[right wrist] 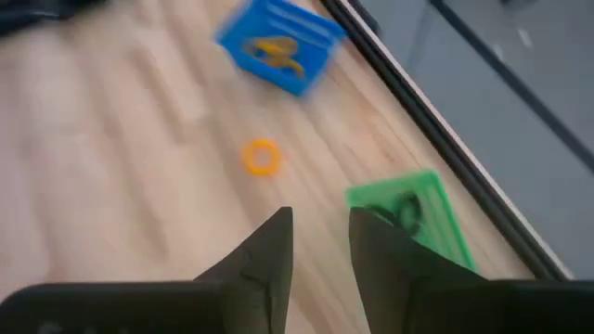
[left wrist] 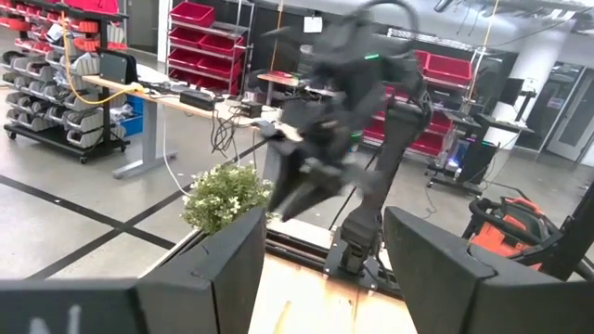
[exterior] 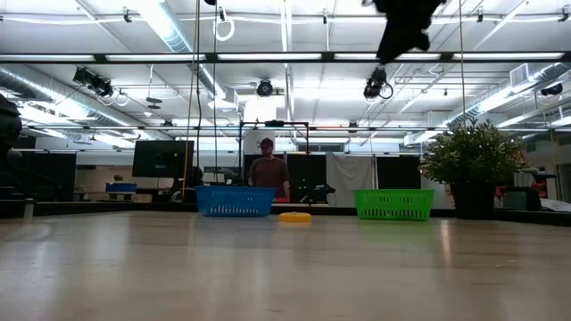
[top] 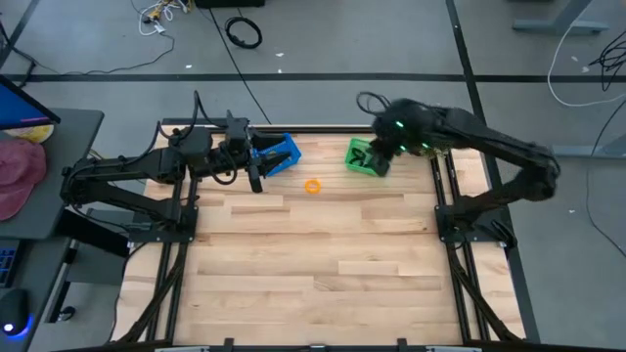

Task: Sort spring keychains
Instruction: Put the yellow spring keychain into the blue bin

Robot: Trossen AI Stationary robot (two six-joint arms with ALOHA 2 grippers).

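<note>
From the right wrist we see orange keychains (right wrist: 275, 49) inside the blue basket (right wrist: 278, 44); one orange keychain (right wrist: 262, 157) lies ahead of our empty, part-open right hand (right wrist: 320, 243), above the green basket (right wrist: 413, 215). Our left hand (left wrist: 320, 255) is open.

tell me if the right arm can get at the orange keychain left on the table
Probably yes. The orange keychain lies alone on bare wood between the blue basket and green basket; the right gripper hangs above the green one, jaws parted and empty.

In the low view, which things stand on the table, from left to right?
Blue basket → orange keychain → green basket → potted plant.
</note>
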